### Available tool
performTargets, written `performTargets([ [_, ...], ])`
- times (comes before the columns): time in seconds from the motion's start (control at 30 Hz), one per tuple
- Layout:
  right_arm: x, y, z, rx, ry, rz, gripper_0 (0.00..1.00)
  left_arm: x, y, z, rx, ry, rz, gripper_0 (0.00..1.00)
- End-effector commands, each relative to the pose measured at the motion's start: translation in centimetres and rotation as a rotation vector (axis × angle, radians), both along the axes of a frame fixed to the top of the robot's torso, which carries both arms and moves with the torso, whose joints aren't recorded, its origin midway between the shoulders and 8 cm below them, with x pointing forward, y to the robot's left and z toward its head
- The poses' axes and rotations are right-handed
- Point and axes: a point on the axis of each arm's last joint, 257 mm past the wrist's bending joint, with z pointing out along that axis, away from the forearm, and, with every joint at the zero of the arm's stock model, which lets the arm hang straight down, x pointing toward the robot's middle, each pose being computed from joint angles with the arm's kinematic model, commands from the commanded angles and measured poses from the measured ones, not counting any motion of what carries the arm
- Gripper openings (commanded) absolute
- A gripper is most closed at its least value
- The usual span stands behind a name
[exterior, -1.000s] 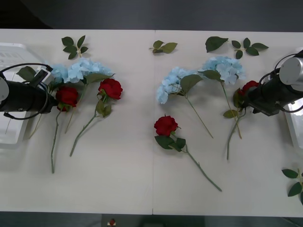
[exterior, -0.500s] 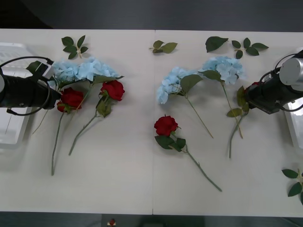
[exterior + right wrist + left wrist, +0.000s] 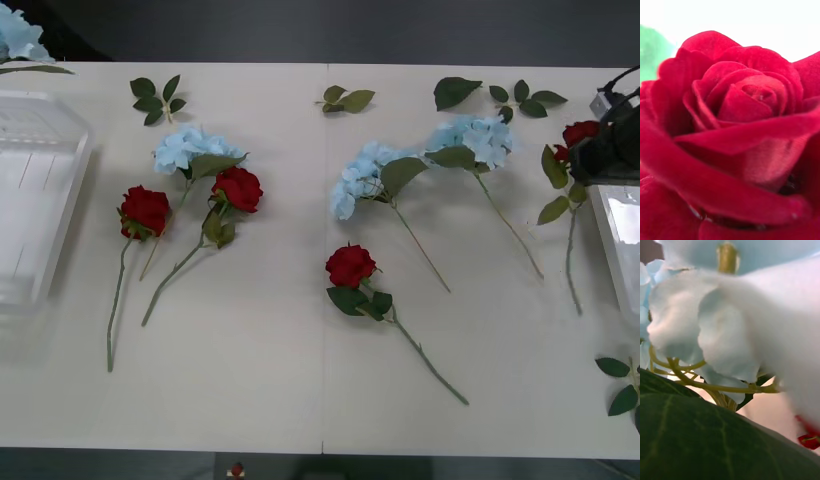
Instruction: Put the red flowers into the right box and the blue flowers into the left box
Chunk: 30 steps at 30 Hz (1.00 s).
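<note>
- Nearest you, a deep red fabric rose [image 3: 350,265] lies mid-tabletop [image 3: 250,400].
- Your right claw [image 3: 612,150] grips another red rose [image 3: 580,132] beside the clear right box [image 3: 622,245].
- Farthest left, a pale blue hydrangea [image 3: 20,35] hangs above the left box [image 3: 40,200]; your left claw is shut, holding it.

I see a white table [image 3: 250,400] with loose green leaf sprigs lying on it: one near the far left [image 3: 157,98], one at the far middle [image 3: 345,99], a large leaf [image 3: 455,92] beside another sprig [image 3: 525,99], and some at the near right corner [image 3: 622,385].
</note>
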Motion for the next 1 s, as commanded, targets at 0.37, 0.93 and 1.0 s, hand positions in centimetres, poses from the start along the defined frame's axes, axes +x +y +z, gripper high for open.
performTargets([
  [0.37, -0.3, -12.8, 8.8, -0.344, -0.069, 0.116, 0.0, -3.0, 12.6, -3.9, 0.005, -0.027, 0.307, 0.0],
  [0.93, 0.4, -21.0, 2.5, -0.553, -0.174, -0.023, 0.18, -3.9, 10.2, -6.1, -0.038, -0.014, 0.26, 0.56],
  [1.0, 0.3, -21.5, 2.3, -0.561, -0.177, -0.032, 0.48, -4.0, 9.5, -6.2, -0.055, -0.002, 0.246, 0.62],
])
